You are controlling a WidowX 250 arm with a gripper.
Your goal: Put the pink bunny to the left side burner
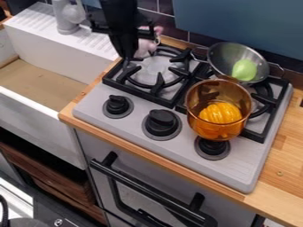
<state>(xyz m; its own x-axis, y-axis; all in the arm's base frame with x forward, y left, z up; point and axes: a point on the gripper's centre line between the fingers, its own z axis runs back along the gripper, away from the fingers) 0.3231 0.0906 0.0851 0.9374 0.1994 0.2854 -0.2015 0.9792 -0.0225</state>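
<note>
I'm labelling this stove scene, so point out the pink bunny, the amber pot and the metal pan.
Pink bunny (pixel 144 46): camera view, on its visible pink side.
Amber pot (pixel 208 130): camera view, on its lower front wall.
Metal pan (pixel 222 56): camera view, on its bare inside.

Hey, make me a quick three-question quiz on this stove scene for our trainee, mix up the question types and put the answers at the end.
1. True or false: the green item lies in the metal pan.
2. Multiple choice: by which burner is the pink bunny? A) the front right burner; B) the left burner; C) none, it is in the sink.
3. Fill in: the stove top has ____ black knobs along its front.

Key: 1 true; 2 B; 3 three.
</note>
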